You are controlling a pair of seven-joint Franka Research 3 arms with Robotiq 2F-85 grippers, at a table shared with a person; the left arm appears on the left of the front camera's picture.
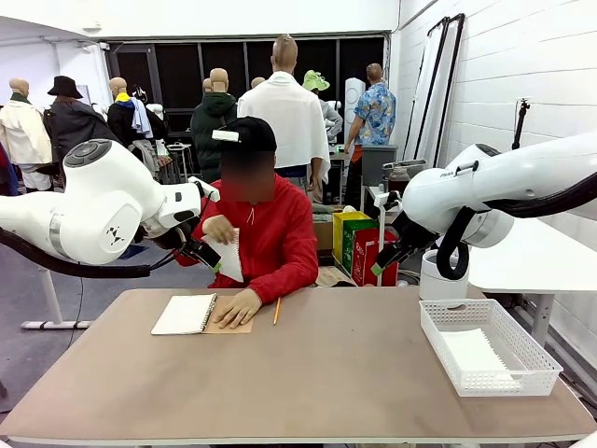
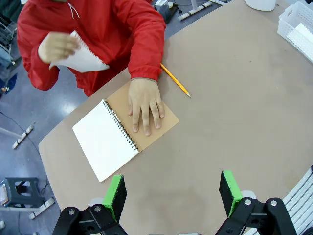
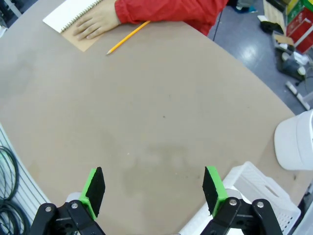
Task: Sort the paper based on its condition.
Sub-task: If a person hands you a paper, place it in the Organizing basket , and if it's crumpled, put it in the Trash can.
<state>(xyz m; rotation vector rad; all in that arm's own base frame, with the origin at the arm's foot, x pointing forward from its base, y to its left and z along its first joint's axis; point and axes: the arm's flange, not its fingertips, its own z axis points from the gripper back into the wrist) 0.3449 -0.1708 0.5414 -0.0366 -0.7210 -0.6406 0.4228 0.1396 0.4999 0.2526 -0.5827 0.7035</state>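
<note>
**A:** White sheet of thin paper [image 1: 229,257] is up in the person's raised hand [image 1: 218,229], above the far left edge of the tabletop, not yet on the table. What might trip us up?

**B:** The left gripper [image 2: 172,194] hangs high over the near left part with its green pads spread wide, holding nothing. If the handover comes at an angle, I'd guess the pads could crease a smooth sheet and spoil the sorting. The person's other hand [image 2: 145,103] lies flat on the brown cardboard cover of the open spiral-bound notebook [image 2: 114,133]; a low reach there risks a bump.

**A:** And further right?

**B:** A yellow pencil [image 1: 276,311] lies just beside the notebook. The right gripper [image 3: 154,189] is also wide apart and empty, above the near right part. The white plastic mesh tray [image 1: 534,355] at the near right corner already holds white paper [image 1: 478,356]; a thin sheet could slide off its rim.

**A:** The surface?

**B:** Matte brown tabletop [image 1: 326,373], rounded corners. Behind it, a white brick wall and dark windows.
</note>
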